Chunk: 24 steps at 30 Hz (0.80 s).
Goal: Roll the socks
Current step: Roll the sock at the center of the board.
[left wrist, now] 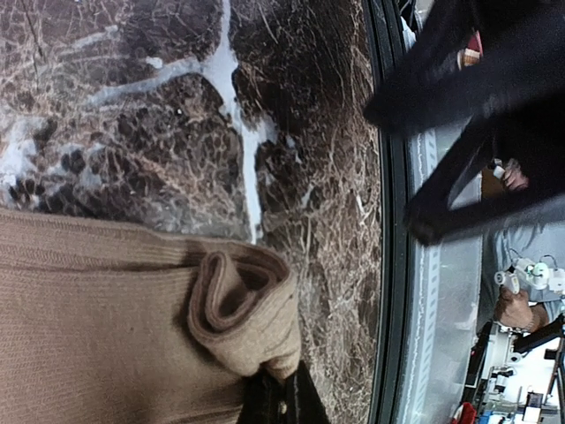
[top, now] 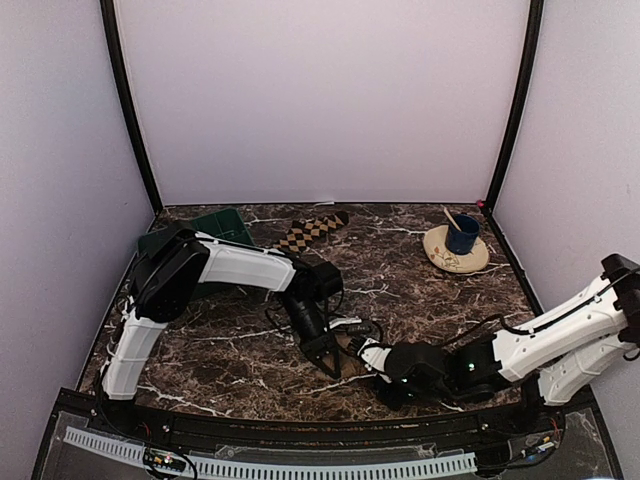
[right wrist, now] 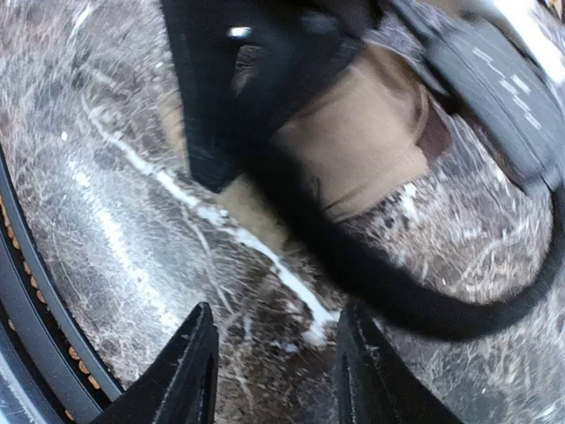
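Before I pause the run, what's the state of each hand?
Left hand: closed on the soft tan-brown fabric sock.
Right hand: open, holding nothing.

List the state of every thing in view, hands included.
left hand: shut on the tan sock.
right hand: open, empty, close to the tan sock.
tan sock: one end folded over into the start of a roll, pinched by the left hand.
checkered sock: lying flat, unrolled, at the far side beside the green tray.
blue cup: upright on the plate, a stick in it.
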Motion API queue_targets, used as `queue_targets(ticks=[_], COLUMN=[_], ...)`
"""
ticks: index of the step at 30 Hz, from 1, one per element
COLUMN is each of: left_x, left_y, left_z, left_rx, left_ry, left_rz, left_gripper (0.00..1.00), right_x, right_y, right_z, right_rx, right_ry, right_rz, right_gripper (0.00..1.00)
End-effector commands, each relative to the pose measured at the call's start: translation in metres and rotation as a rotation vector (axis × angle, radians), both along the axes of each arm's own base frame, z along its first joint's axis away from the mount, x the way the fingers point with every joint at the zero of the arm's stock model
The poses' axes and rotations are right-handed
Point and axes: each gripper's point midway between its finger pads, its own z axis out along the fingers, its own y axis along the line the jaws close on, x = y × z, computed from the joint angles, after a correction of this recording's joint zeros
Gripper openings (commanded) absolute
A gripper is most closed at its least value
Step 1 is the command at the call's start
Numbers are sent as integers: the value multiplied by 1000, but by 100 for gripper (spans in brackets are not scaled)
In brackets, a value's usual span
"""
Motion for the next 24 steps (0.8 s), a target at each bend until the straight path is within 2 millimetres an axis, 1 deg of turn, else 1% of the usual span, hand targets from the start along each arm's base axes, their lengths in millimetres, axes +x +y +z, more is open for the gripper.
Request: queue_targets(ticks=[1, 5, 7, 12, 13, 14, 24], left_x=[6, 9, 11, 14, 14, 14, 14], left_y=[12, 12, 12, 13, 13, 13, 15], left_z=[-29, -32, -32, -34, -35, -35, -41], left_rx=[86, 90, 90, 94, 97, 97, 116], left_ry=[0, 15, 20, 32, 36, 36, 49], left_rz=[0, 4, 6, 12, 13, 13, 11], left_gripper=[0, 0, 0, 0, 0, 0, 0], right_x=[-4, -7, -5, -2, -1, -1, 15], right_y=[18, 28, 32, 36, 35, 36, 32], right_z=[2, -5, -5, -8, -16, -17, -23], right_rx=[-135, -218, -243, -318, -351, -361, -418], right_ry=[-156, -211, -237, -298, -301, -306, -302], right_rz=[112, 188, 214, 277, 292, 303, 375], right_gripper=[44, 48, 51, 59, 61, 62, 62])
